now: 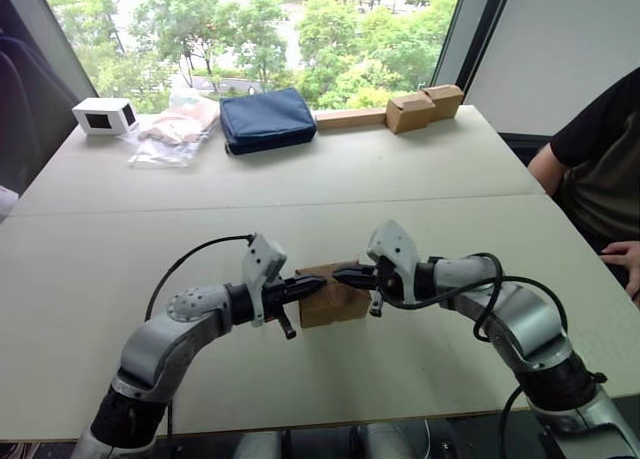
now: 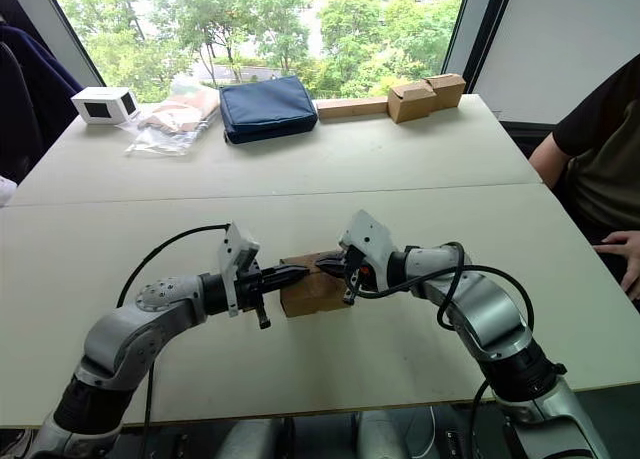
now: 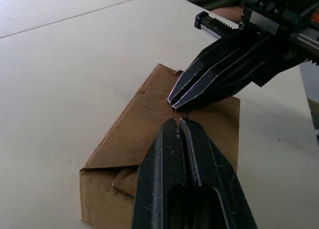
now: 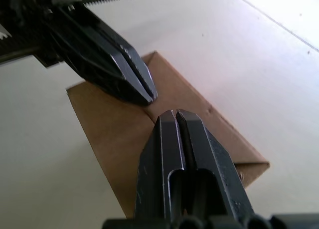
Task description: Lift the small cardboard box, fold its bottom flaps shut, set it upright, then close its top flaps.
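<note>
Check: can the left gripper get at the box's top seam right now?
Probably yes. The left gripper, shut, is already over the seam on the box, tip to tip with the shut right gripper; nothing blocks it.

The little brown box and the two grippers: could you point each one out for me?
small cardboard box [image 1: 335, 307]: left eye view, front wall.
left gripper [image 3: 178, 123]: left wrist view, at its shut tips.
right gripper [image 4: 176, 114]: right wrist view, at its shut tips.

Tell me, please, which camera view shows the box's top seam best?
The right wrist view: the seam of the top flaps runs in plain sight between both shut claw tips. The left wrist view shows it partly covered, and the eye views show the small cardboard box with claws over it.
</note>
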`<state>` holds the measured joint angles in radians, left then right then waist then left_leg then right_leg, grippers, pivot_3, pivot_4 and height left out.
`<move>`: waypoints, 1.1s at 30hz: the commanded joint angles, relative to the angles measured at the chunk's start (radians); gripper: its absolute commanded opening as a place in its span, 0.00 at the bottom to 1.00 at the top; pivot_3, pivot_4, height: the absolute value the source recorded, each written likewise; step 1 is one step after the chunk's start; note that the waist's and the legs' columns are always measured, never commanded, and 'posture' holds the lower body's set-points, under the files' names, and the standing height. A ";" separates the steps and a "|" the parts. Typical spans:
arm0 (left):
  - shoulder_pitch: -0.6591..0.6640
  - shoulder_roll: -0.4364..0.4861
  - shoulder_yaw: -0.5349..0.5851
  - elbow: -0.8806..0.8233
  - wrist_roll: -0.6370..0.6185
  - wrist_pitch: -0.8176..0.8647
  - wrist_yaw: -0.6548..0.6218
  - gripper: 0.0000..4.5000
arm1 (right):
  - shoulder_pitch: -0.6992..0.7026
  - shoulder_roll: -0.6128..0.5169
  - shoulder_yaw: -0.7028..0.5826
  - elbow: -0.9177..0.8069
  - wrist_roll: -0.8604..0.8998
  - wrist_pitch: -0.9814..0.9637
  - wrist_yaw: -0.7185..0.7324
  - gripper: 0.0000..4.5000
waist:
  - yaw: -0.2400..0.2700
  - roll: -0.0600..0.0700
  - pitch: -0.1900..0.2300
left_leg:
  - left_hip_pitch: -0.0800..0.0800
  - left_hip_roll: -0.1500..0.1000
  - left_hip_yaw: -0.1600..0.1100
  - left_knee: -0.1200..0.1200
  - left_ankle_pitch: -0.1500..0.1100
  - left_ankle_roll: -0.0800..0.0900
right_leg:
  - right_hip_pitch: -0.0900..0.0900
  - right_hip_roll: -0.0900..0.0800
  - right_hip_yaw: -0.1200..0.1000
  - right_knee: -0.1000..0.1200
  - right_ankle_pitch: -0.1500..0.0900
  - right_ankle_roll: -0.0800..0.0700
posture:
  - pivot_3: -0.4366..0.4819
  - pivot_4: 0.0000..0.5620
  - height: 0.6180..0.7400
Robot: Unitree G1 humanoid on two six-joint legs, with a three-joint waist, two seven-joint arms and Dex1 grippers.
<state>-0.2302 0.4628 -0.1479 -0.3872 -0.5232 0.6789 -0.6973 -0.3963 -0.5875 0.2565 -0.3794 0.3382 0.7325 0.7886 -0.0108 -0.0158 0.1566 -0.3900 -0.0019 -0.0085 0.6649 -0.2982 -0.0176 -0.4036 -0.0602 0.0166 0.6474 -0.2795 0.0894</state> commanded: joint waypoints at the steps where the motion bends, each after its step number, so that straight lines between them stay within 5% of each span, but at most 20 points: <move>1: -0.005 0.003 -0.014 0.006 0.028 -0.023 -0.003 0.01 | 0.012 -0.004 0.008 0.011 -0.026 -0.022 -0.007 0.00 | 0.000 0.000 0.000 | 0.000 0.000 0.000 0.000 0.000 0.000 | 0.000 0.000 0.000 0.000 0.000 0.000 | 0.48 0.27 1.00; 13: 0.002 0.000 0.005 0.005 0.016 -0.025 -0.006 0.01 | 0.014 0.008 -0.019 0.025 -0.011 -0.039 -0.008 0.00 | 0.000 0.000 0.000 | 0.000 0.000 0.000 0.000 0.000 0.000 | 0.001 0.000 0.000 0.000 0.000 0.000 | 0.48 0.27 1.00; 20: 0.028 0.009 0.169 -0.085 -0.059 -0.025 0.052 0.01 | 0.027 0.076 -0.234 -0.019 0.129 -0.088 -0.038 0.00 | 0.000 0.000 0.000 | 0.000 0.000 0.000 0.000 0.000 0.000 | 0.000 0.000 0.000 0.000 0.000 0.000 | 0.48 0.27 1.00; 25: 0.092 0.101 0.281 -0.101 -0.047 -0.037 0.057 0.01 | 0.053 0.027 -0.400 -0.037 0.247 0.000 -0.054 0.00 | 0.000 0.000 0.000 | 0.000 0.000 0.000 -0.001 0.000 0.000 | 0.000 0.000 0.000 0.000 0.000 0.000 | 0.48 0.27 1.00; 29: 0.234 0.205 0.306 -0.116 0.007 -0.053 0.008 0.01 | 0.161 -0.084 -0.435 -0.047 0.229 0.011 -0.014 0.00 | 0.000 0.001 0.000 | 0.000 0.000 0.000 -0.001 0.000 0.000 | 0.000 -0.001 0.000 -0.001 0.000 0.000 | 0.48 0.27 1.00; 33: 0.461 0.209 0.382 -0.195 -0.063 -0.039 -0.020 0.01 | 0.315 -0.135 -0.462 -0.110 0.253 0.031 -0.003 0.00 | -0.003 0.001 0.001 | 0.000 0.000 0.001 -0.001 -0.001 0.002 | 0.000 -0.002 0.000 -0.002 0.000 0.000 | 0.48 0.27 1.00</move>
<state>0.1802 0.6666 0.1869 -0.5154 -0.5576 0.6499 -0.6937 -0.1099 -0.7089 -0.1758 -0.4247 0.5652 0.7600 0.7738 -0.0140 -0.0149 0.1575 -0.3904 -0.0009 -0.0074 0.6635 -0.2995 -0.0155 -0.4035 -0.0622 0.0171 0.6447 -0.2797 0.0891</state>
